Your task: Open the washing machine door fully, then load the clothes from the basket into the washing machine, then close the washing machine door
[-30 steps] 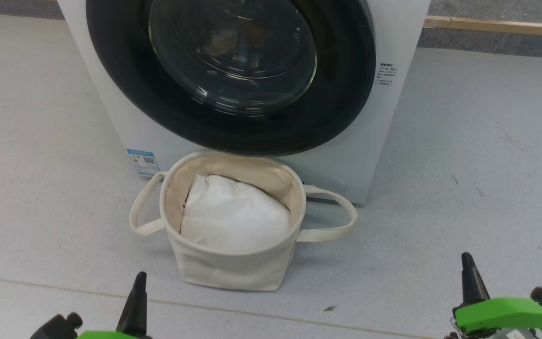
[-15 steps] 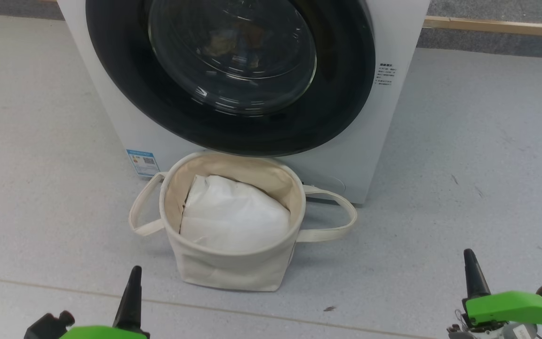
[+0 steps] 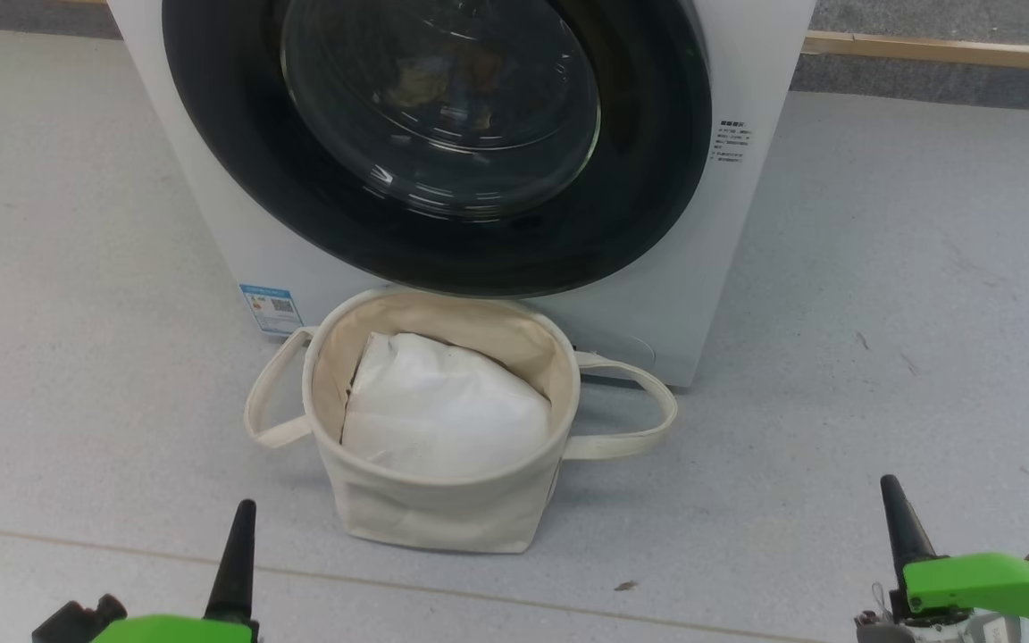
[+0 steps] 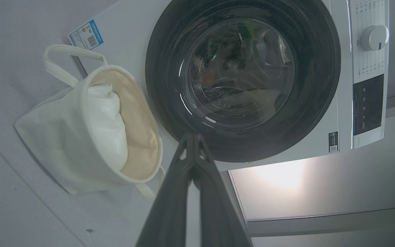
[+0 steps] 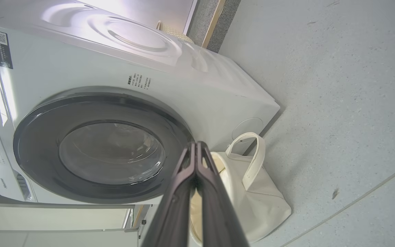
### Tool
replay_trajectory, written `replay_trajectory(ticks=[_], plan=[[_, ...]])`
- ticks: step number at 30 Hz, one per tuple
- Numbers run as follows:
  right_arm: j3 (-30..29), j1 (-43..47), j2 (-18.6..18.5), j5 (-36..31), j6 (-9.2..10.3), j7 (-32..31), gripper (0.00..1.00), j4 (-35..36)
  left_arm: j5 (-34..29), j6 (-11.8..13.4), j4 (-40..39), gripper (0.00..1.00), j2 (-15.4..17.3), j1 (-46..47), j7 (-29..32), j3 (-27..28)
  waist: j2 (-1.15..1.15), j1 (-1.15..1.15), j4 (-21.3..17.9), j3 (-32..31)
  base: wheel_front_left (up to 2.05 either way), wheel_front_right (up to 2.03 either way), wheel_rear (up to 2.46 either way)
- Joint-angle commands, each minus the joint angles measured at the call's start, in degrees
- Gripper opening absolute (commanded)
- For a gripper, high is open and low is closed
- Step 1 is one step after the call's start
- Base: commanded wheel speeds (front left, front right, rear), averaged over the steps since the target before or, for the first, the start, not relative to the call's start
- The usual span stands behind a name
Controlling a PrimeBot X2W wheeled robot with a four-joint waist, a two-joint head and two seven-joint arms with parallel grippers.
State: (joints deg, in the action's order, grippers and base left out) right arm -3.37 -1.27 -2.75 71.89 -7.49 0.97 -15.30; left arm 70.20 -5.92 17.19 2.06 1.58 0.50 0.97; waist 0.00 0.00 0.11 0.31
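Observation:
The white washing machine stands ahead with its black-rimmed door shut flat against the front. Dim brown and orange patches show behind the glass; these may be the clothes, but I cannot tell for sure. The cream basket sits on the floor right before the machine, holding a plain white padded bag. My left gripper is low at the near left, shut and holding nothing. My right gripper is at the near right, also shut and holding nothing. Both are well short of the basket and door.
A blue label marks the machine's lower left corner. The knob and control panel sit along the machine's top. A wooden strip runs along the back right. Grey floor lies open on both sides of the basket.
The left gripper has slid a little to the left and higher in the head view. The right gripper has shifted slightly to the right. Door and basket have not moved.

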Motion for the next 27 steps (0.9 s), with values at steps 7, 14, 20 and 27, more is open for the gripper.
replay_trajectory(ticks=[7, 14, 20, 27], plan=[[0.1, -3.5, -1.2, 5.4, 0.00, -1.7, 0.00, 1.6, 5.4, -0.7, -2.3, 0.00, 0.6, 3.4, 1.6, 2.7, 0.00, 0.00, 0.0, 0.0, 0.00, 0.00, 0.00], [-0.3, -3.8, -1.2, 9.1, 0.00, -2.7, 0.00, 1.6, 9.2, -0.9, -2.5, 0.00, 0.7, 3.7, 2.6, 3.3, 0.00, 0.00, 0.0, -0.1, 0.00, 0.00, 0.00], [-0.7, -4.1, -1.2, 12.8, 0.00, -3.8, 0.00, 1.5, 13.0, -1.1, -2.7, 0.00, 0.7, 4.0, 3.6, 4.0, 0.00, 0.00, -0.1, -0.1, 0.00, 0.00, 0.00], [-1.2, -4.4, -1.2, 17.1, 0.00, -5.0, 0.00, 1.4, 17.4, -1.3, -2.9, 0.00, 0.8, 4.3, 4.8, 4.8, 0.00, 0.00, -0.1, -0.1, 0.00, 0.00, 0.00]])
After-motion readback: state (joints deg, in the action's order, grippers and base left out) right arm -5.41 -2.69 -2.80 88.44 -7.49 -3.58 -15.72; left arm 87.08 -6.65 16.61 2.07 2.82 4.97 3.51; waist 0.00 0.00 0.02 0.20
